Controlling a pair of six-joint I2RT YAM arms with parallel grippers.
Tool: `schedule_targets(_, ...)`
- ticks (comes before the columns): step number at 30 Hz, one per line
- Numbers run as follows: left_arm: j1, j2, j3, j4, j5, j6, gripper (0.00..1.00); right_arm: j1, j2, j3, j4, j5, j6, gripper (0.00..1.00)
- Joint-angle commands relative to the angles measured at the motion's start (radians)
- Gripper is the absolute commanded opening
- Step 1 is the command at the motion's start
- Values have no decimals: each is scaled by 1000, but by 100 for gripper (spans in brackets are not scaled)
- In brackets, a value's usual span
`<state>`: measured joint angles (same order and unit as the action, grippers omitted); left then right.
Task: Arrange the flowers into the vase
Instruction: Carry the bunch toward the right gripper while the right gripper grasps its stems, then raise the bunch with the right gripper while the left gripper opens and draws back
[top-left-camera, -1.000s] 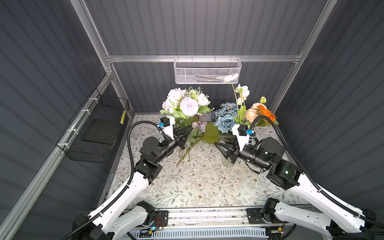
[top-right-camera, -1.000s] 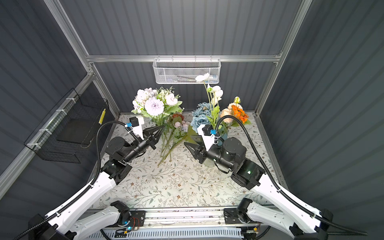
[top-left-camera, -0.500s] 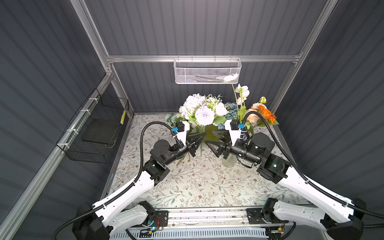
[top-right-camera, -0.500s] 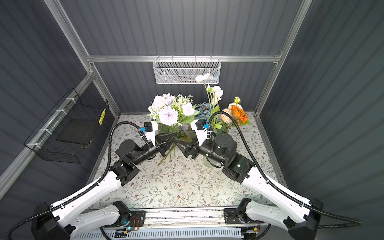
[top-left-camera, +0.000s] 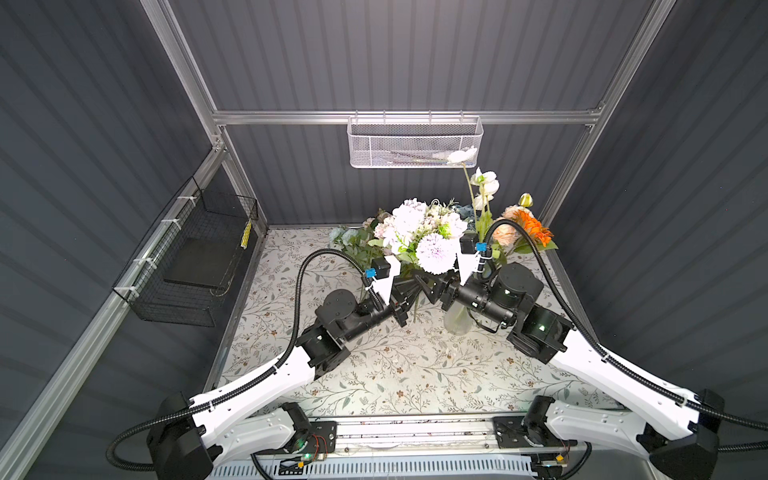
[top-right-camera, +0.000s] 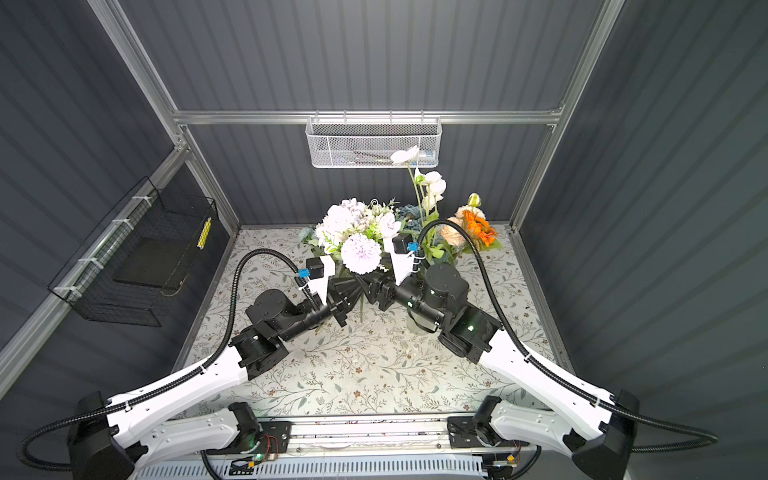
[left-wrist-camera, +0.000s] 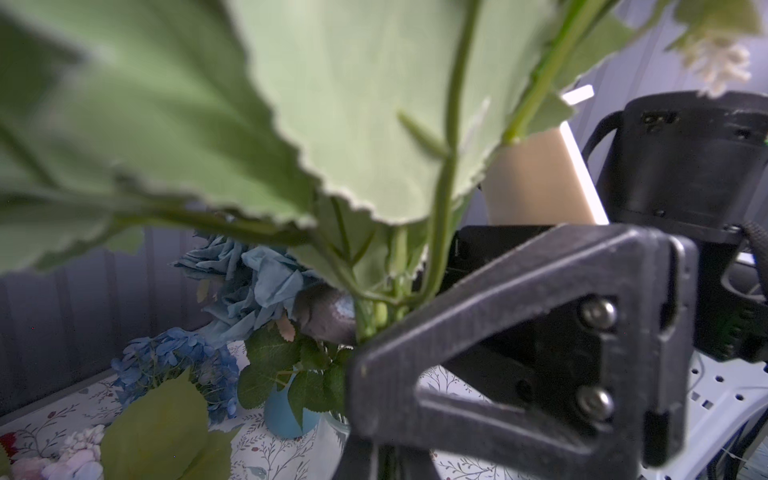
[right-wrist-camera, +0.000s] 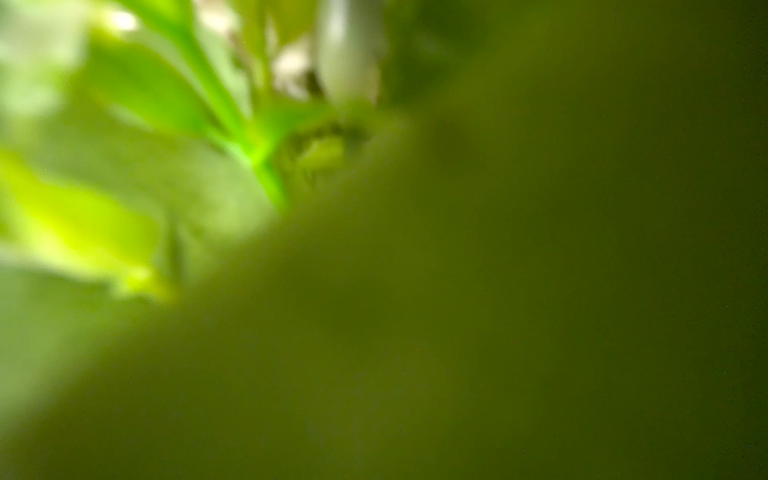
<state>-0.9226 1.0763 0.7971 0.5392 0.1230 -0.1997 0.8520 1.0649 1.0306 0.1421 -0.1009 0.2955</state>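
Observation:
My left gripper (top-left-camera: 409, 291) (top-right-camera: 352, 291) is shut on the green stems of a bunch of white and lilac flowers (top-left-camera: 428, 232) (top-right-camera: 361, 239), held upright above the table's middle. My right gripper (top-left-camera: 431, 286) (top-right-camera: 369, 287) is right against the same stems from the other side; how its jaws stand is hidden. In the left wrist view one of its black fingers (left-wrist-camera: 498, 332) lies across the stems. A blurred green leaf fills the right wrist view. The clear glass vase (top-left-camera: 457, 324) (top-right-camera: 415, 326) stands under the right arm, holding white, peach and orange flowers (top-left-camera: 528, 226).
Blue flowers (top-left-camera: 349, 239) (left-wrist-camera: 174, 365) lie at the back left of the floral-cloth table (top-left-camera: 395, 374). A white mesh basket (top-left-camera: 415, 143) hangs on the back wall. On the left wall hangs a black wire basket (top-left-camera: 195, 266).
My left arm has carried the bunch to the right, toward the middle. The right gripper has swung left from beside the vase to meet the stems.

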Motion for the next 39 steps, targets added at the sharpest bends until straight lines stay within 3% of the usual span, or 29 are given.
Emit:
schedule_targets(1,-29,6,31,7,-37,69,0,2,-8,4,3,49,5,50)
schedule_targets(9,-55,19,38,3,-89,87,3,2,-30,-18,1,52,7,25)
schedule_targets(12,-54,-2,32,-2,-122,96,27,2,-42,-27,3,51,2,13)
schedule_targets(14,-53,-22,23,-8,-141,97,54,2,-51,-33,6,48,-3,2)
schedule_targets(18,-52,-56,32,-68,-152,94,97,2,-68,-45,9,59,-19,0)
schedule_targets(19,-53,-63,31,-79,-151,90,99,2,-74,-47,8,67,-28,0)
schedule_targets(28,-9,-128,-36,-101,-204,18,99,1,-195,-71,-77,122,-162,0)
schedule_targets(34,96,-64,-71,-34,-117,-124,99,-1,-361,-161,-141,232,-256,0)
schedule_targets(39,103,49,-42,0,-41,-151,100,-10,-492,-268,-154,391,-332,0)
